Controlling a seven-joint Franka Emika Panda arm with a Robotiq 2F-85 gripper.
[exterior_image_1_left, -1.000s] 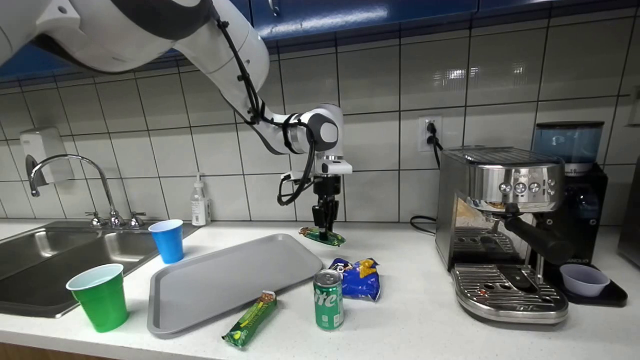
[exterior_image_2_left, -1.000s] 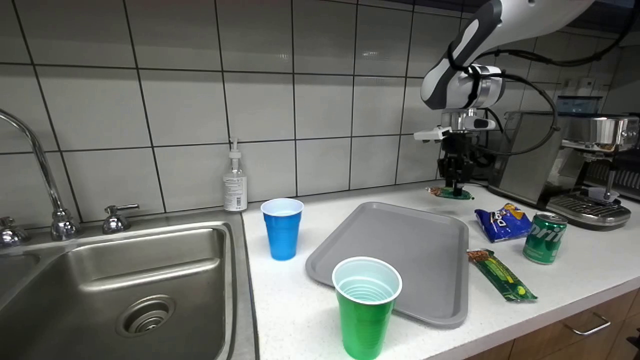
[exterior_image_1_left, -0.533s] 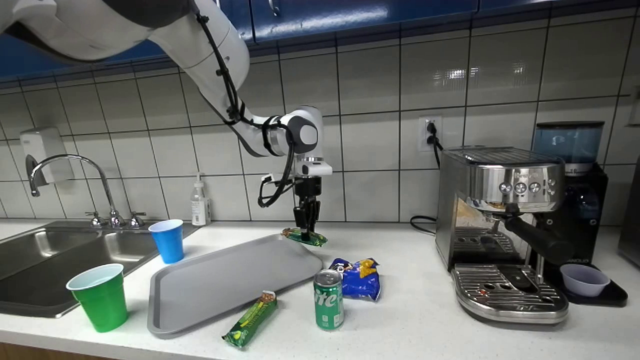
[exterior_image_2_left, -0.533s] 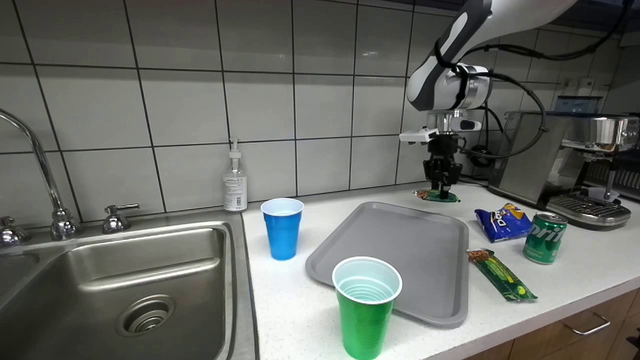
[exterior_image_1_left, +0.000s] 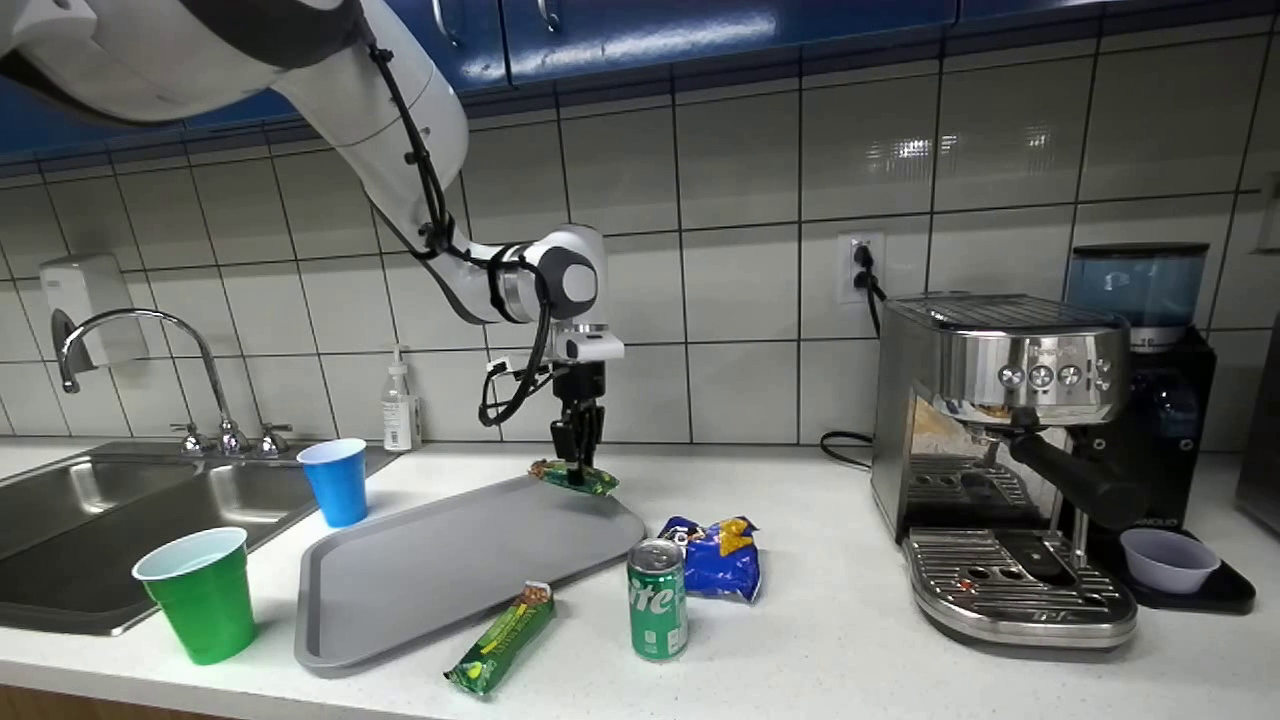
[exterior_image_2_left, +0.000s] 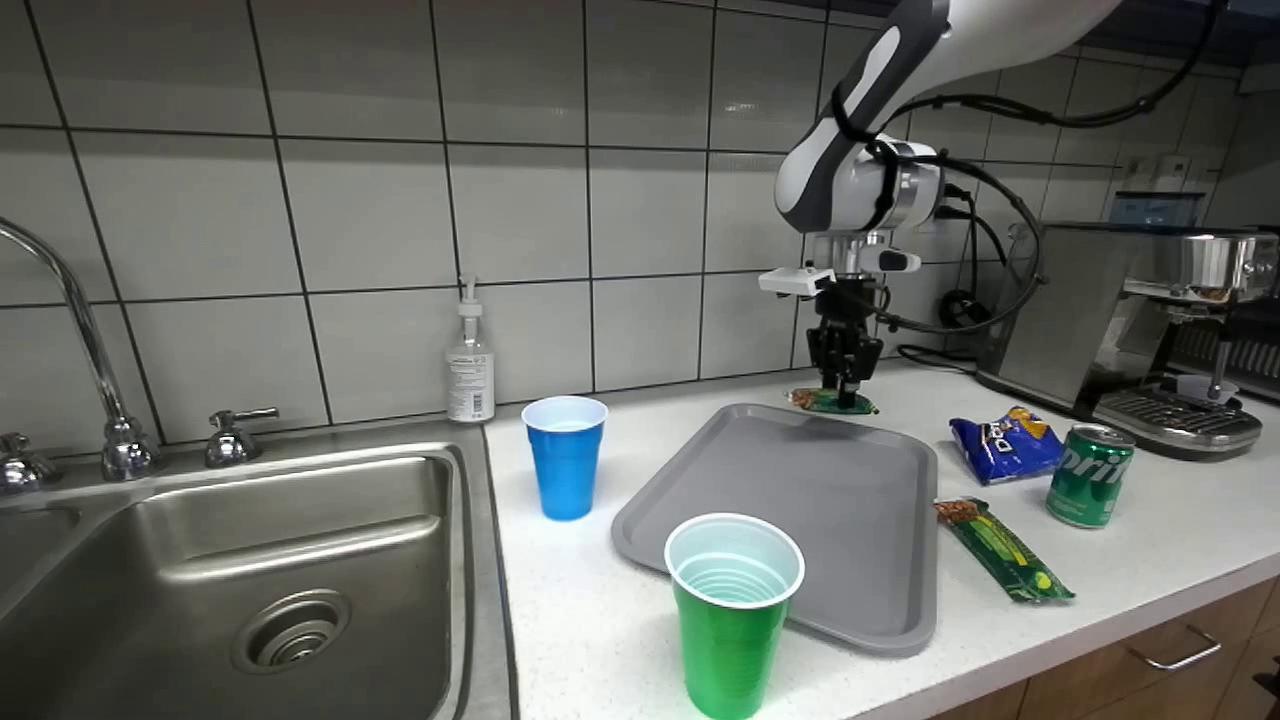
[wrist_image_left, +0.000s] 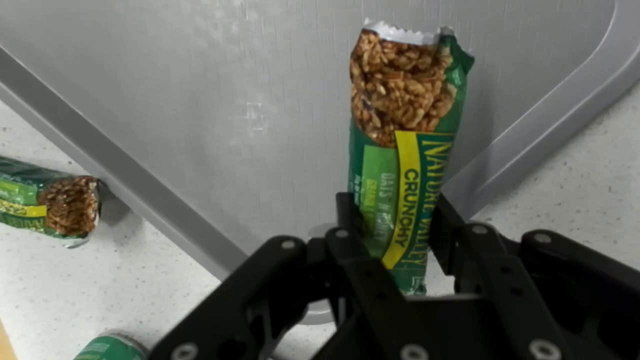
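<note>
My pincer pinches a green-wrapped granola bar near its middle, jaws pressed against both long sides. Below my pincer lies the gray tray, set on the white surface. Farther out, just beyond the tray from my pincer, I see a second granola bar, then a green can beside a blue snack bag. Well apart from my pincer, a blue cup and a green cup stand one way, a coffee machine the other.
</note>
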